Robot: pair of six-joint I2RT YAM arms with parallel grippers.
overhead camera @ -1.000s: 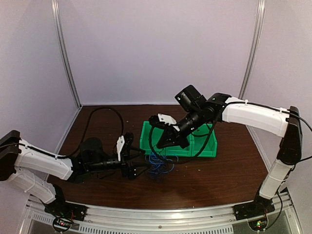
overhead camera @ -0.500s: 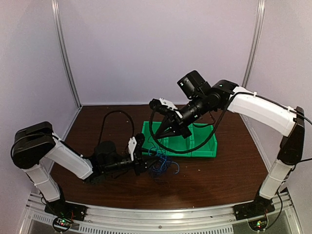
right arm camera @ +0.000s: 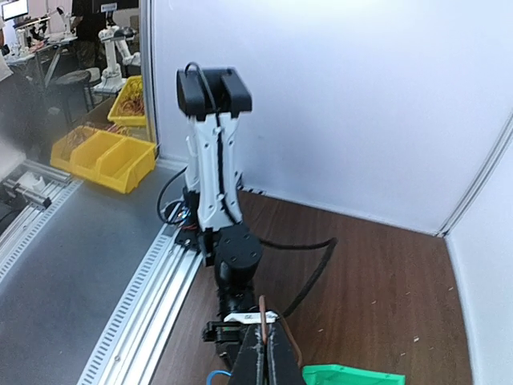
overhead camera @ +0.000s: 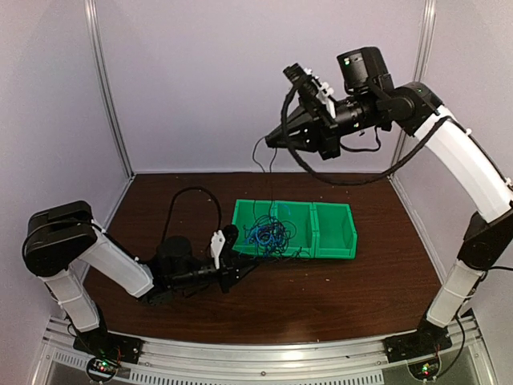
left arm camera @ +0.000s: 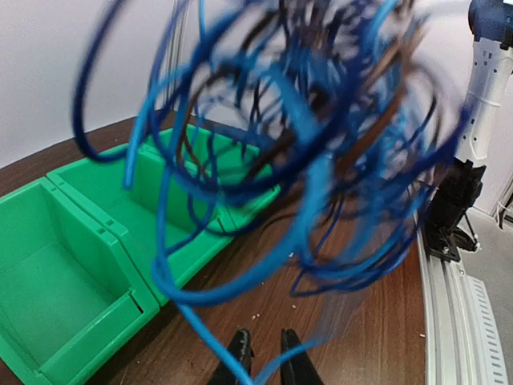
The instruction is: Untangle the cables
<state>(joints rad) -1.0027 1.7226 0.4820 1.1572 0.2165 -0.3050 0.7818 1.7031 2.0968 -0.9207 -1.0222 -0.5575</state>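
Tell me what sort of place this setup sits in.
Probably a robotics lab: white panel walls box in the table, and the right wrist view shows yellow bins and what looks like another robot arm beyond.

I'm looking down on a green bin [overhead camera: 330, 250] sitting mid-desk, three compartments in a row, its long side towards me. The desk [overhead camera: 345, 301] under it is dark brown wood grain, and up close I catch little pale specks scattered on it. Pale walls [overhead camera: 240, 80] close in behind and on both sides, with a silver left post [overhead camera: 108, 88] and a right post [overhead camera: 417, 80] in the back corners. A ribbed metal rail [overhead camera: 264, 358] runs along the near edge. Out past the desk I've got grey floor [right arm camera: 80, 265], yellow bins [right arm camera: 112, 156] and a stool [right arm camera: 70, 80]
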